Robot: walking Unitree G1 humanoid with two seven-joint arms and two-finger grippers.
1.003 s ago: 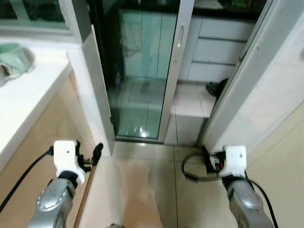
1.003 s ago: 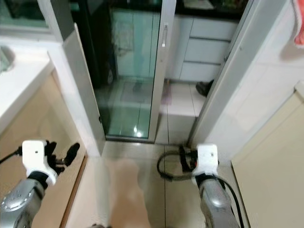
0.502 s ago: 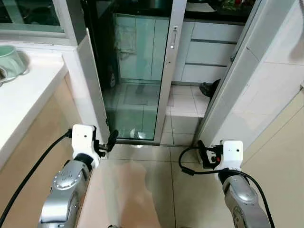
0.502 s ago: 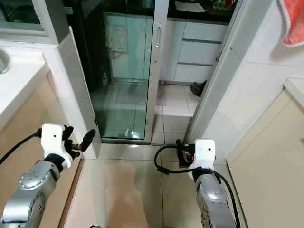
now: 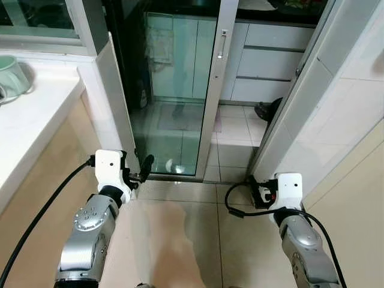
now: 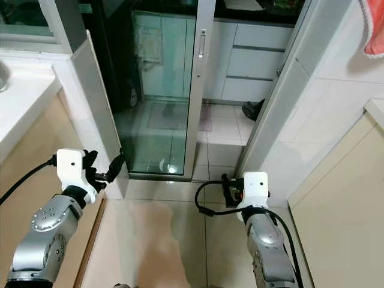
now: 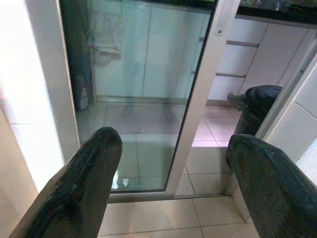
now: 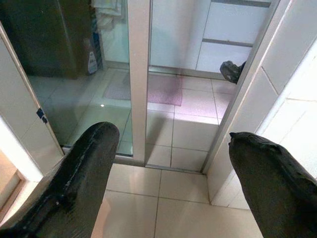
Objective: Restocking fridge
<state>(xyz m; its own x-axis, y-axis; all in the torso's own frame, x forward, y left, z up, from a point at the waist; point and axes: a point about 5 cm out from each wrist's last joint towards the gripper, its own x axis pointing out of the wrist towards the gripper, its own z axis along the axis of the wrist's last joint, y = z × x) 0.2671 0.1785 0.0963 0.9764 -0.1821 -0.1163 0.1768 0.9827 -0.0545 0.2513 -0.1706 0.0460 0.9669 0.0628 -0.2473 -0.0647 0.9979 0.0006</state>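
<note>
Since a second ago the left gripper (image 5: 143,165) has come up and forward, from low beside the counter to just in front of the bottom corner of the sliding glass door (image 5: 174,90), while the right gripper (image 5: 257,193) has barely shifted. Both pairs of jaws are spread wide and hold nothing: the wrist views show each gripper's two black fingers (image 7: 79,188) well apart with bare floor between them. The right gripper hangs over the beige floor tiles (image 5: 198,234), near the white tiled wall (image 5: 336,108) on the robot's right. Beyond the partly open glass door lie white drawers (image 6: 255,60) and a black bin (image 5: 267,111) on the floor. On the robot's left a white countertop (image 5: 36,126) carries a pale green mug (image 5: 12,75). No fridge can be made out.
</note>
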